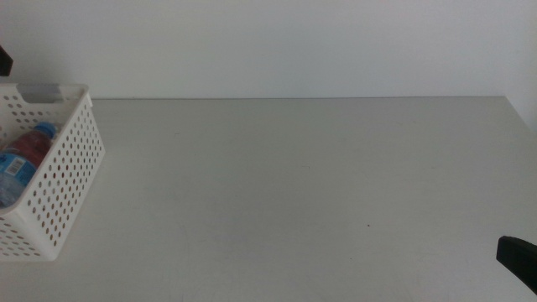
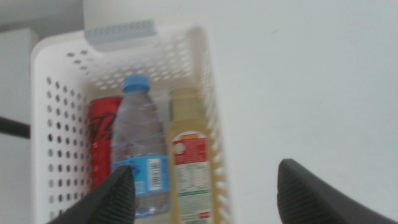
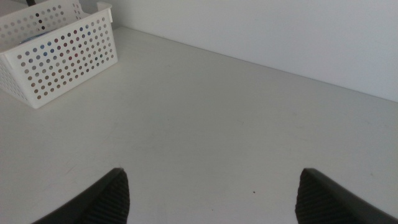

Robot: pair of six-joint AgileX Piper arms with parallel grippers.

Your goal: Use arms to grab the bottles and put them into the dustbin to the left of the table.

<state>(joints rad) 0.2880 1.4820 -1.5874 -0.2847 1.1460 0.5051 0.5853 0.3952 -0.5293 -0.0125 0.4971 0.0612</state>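
Middle view: the counter (image 1: 294, 184) carries only the dustbin (image 1: 71, 180), with the water bottle (image 1: 17, 168) inside; the right pincer (image 1: 518, 258) waits well apart.

Left wrist view: below the open, empty left pincer (image 2: 202, 190) lie the red can (image 2: 102, 127), water bottle and tea bottle (image 2: 189, 149); labels unreadable. The task looks done.

Right wrist view: pincer open, empty, the dustbin far ahead.

The middle view looks forward and down across the wide pale grey worktop (image 1: 302, 193). The left wrist view hangs close above the white perforated plastic basket (image 2: 53, 124); the right wrist view faces it from afar across the worktop.
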